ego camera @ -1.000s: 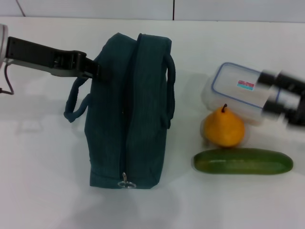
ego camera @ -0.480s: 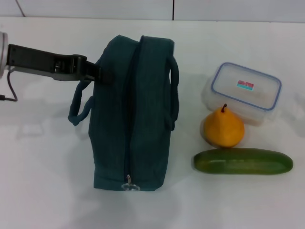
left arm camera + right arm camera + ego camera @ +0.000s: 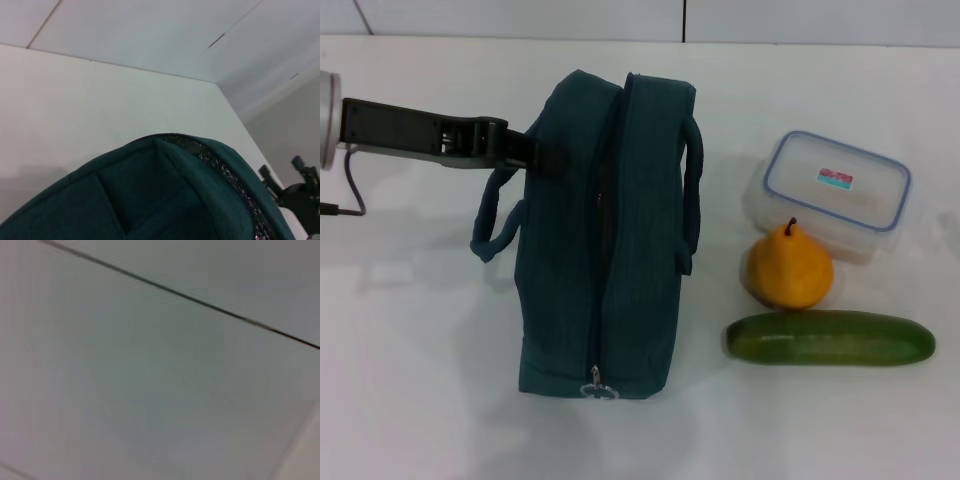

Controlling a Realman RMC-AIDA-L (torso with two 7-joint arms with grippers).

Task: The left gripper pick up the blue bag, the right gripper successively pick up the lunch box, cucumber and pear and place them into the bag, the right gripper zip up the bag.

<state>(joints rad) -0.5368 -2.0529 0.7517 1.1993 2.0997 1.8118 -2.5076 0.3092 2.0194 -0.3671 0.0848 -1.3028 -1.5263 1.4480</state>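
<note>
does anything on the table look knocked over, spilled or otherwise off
Nothing stands out. The blue bag is unzipped with the left hand at its side; the lunch box, pear and cucumber lie tidy beside it.

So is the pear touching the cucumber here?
Cannot tell. In the head view the pear sits right behind the cucumber, its lower edge meeting the cucumber's outline, with no gap or contact plainly visible.

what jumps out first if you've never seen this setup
The dark teal bag standing mid-table, the left gripper reaching in from the left to its upper side. Right of it sit a clear lunch box, an orange-yellow pear and a cucumber nearest the robot.
</note>
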